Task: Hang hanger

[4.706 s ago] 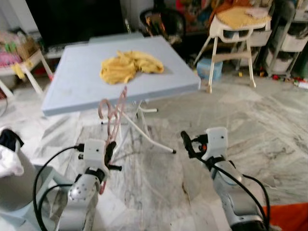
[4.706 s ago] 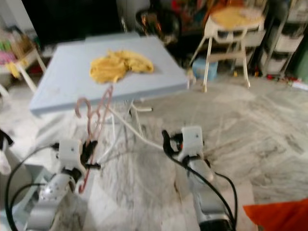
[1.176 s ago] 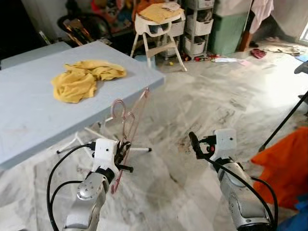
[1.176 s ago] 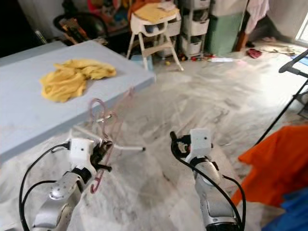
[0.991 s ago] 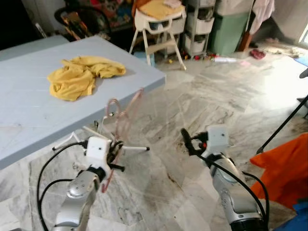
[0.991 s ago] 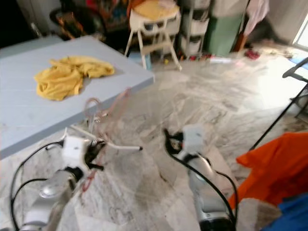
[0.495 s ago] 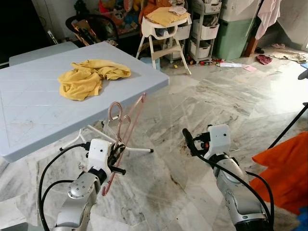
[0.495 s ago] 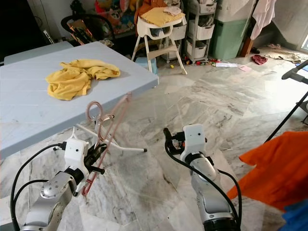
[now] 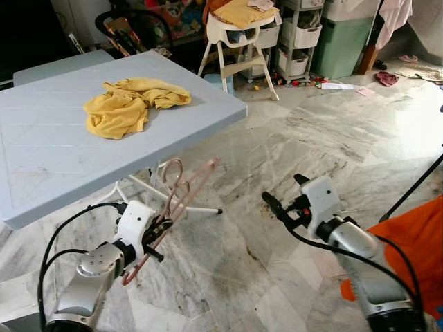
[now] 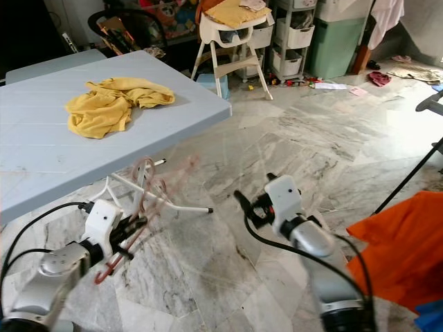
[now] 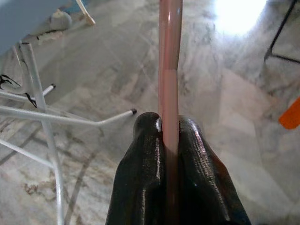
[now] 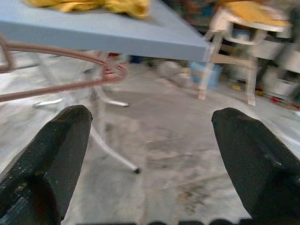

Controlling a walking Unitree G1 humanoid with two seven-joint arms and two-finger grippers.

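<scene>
Left pincer (image 9: 158,234): its two black fingers (image 11: 140,173) are being pressed tight on the hanger, as the left wrist view is showing; it is being held low over the floor, just in front of the table's near edge.
Hanger (image 9: 185,188): one pink hanger is being gripped by its lower part, tilted up and toward the robot's right; its hook is curling up in front of the table's white legs, and its lowest end is hanging below the left pincer near the floor. In the right eye view it is blurred.
Right pincer (image 9: 275,207): its two fingers are being held wide apart with nothing between them, as the right wrist view is showing; it is being kept over the floor, well apart from the hanger.
Table (image 9: 41,159): one pale blue table is standing to the robot's left on white folding legs.
Cloth (image 9: 131,105): one crumpled yellow cloth is lying on the table, toward its far side.
Floor (image 9: 297,145): grey-veined marble tiles are being lit brightly on the robot's right.
High chair (image 9: 239,34): one white high chair is standing beyond the table, with something yellow lying on its seat.
Orange fabric (image 9: 408,249): one orange piece is being seen at the right edge, beside the right arm.
</scene>
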